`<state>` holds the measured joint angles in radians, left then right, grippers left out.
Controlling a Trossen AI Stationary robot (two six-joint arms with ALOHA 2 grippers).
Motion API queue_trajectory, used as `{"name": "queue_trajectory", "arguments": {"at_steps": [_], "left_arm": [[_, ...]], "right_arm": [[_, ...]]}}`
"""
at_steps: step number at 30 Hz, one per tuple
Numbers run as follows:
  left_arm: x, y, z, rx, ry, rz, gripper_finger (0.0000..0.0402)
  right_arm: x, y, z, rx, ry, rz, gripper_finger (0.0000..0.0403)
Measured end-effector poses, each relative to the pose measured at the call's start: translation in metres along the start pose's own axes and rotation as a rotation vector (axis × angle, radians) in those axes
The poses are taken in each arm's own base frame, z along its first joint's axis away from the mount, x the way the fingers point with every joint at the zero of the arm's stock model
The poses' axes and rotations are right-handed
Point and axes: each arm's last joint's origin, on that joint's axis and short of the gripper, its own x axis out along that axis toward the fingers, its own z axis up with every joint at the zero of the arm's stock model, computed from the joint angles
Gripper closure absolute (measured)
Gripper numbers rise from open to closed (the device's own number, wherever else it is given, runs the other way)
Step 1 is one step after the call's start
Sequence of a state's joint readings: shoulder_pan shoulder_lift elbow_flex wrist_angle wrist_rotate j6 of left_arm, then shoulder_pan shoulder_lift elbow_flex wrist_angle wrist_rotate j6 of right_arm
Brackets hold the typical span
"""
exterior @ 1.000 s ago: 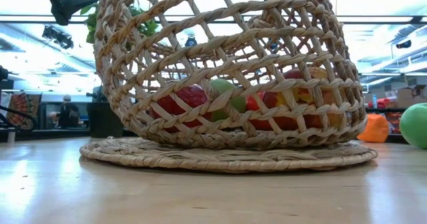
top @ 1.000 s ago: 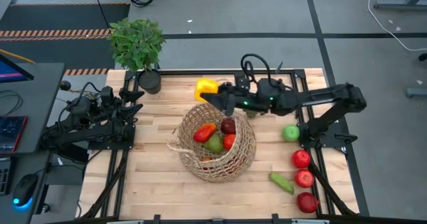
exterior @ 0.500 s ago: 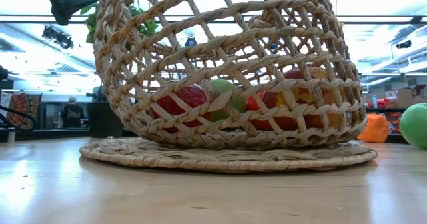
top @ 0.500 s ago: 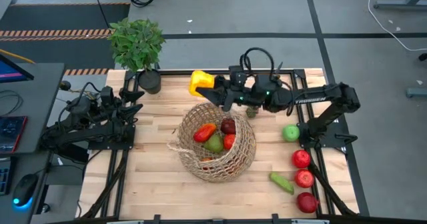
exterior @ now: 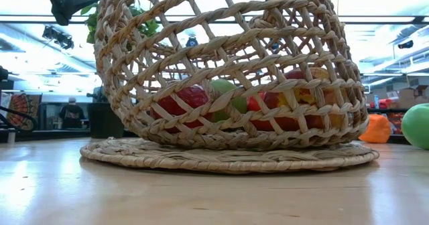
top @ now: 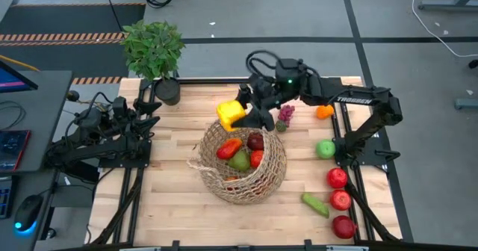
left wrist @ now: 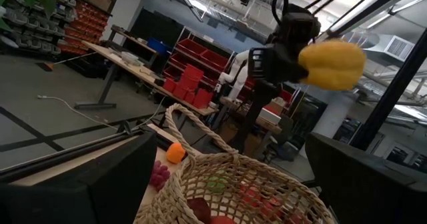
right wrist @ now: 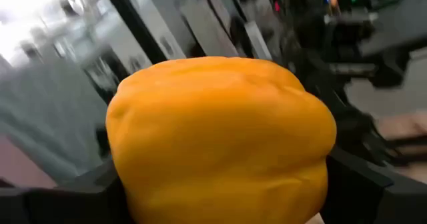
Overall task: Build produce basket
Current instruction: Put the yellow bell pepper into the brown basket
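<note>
Change: right gripper point(top: 240, 115) with its yellow pepper point(top: 231, 114) has swung from the upper-centre table edge down toward the basket rim; grapes and orange, hidden before by the arm, now show.
Basket point(top: 258, 178): centre of the high view, on the wooden table point(top: 172, 199); fills the low view point(exterior: 228, 64), standing on a flat woven mat point(exterior: 228, 158).
Basket contents: red pepper point(top: 228, 148), pear point(top: 239, 161), dark red apple point(top: 255, 140), red fruit point(top: 257, 158); seen through the weave in the low view.
Yellow pepper point(left wrist: 331, 64): clamped in the right gripper, just above and left of the basket's upper rim; fills the right wrist view point(right wrist: 220, 141); in the left wrist view it hangs high above the basket.
Grapes point(top: 284, 114): on the table, upper right of the basket.
Orange point(top: 323, 111): right of the grapes, near the table edge.
Green apple point(top: 325, 149): right of the basket.
Red apples point(top: 340, 199): three in a column, lower right.
Cucumber point(top: 314, 204): lower right, left of the apples.
Left gripper point(top: 149, 109): left table edge, idle; fingers spread apart in its wrist view.
Plant point(top: 153, 48): upper left, on the table at its upper edge.
</note>
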<state>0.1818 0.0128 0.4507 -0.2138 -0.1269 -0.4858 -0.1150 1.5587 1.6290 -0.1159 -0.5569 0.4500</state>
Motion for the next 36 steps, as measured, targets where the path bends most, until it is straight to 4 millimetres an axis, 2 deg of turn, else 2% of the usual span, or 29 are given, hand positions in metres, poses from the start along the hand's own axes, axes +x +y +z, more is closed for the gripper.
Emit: {"name": "queue_trajectory", "arguments": {"at_steps": [7, 13, 19, 24, 28, 31, 36], "left_arm": [[0.0, 0.0, 0.0, 0.0, 0.0, 0.0, 0.0012], [0.0, 0.0, 0.0, 0.0, -0.001, 0.0, 0.0012], [0.0, 0.0, 0.0, 0.0, 0.0, 0.0, 0.0012], [0.0, 0.0, 0.0, 0.0, -0.001, 0.0, 0.0012], [0.0, 0.0, 0.0, 0.0, 0.0, 0.0, 0.0012], [0.0, 0.0, 0.0, 0.0, -0.003, -0.002, 0.0012], [0.0, 0.0, 0.0, 0.0, 0.0, 0.0, 0.0012]], "right_arm": [[-0.004, -0.003, 0.0, -0.089, 0.045, -0.054, 0.0069], [0.004, -0.014, -0.007, -0.111, -0.008, -0.295, 0.0069], [0.01, -0.024, -0.008, -0.019, -0.076, -0.384, 0.0069], [0.02, -0.032, -0.019, 0.053, -0.003, -0.333, 0.0069], [0.021, -0.032, -0.027, 0.096, 0.112, -0.241, 0.0069], [0.018, -0.031, -0.033, 0.086, 0.184, -0.236, 0.0069], [0.022, -0.024, -0.038, 0.092, 0.21, -0.236, 0.0069]]}}
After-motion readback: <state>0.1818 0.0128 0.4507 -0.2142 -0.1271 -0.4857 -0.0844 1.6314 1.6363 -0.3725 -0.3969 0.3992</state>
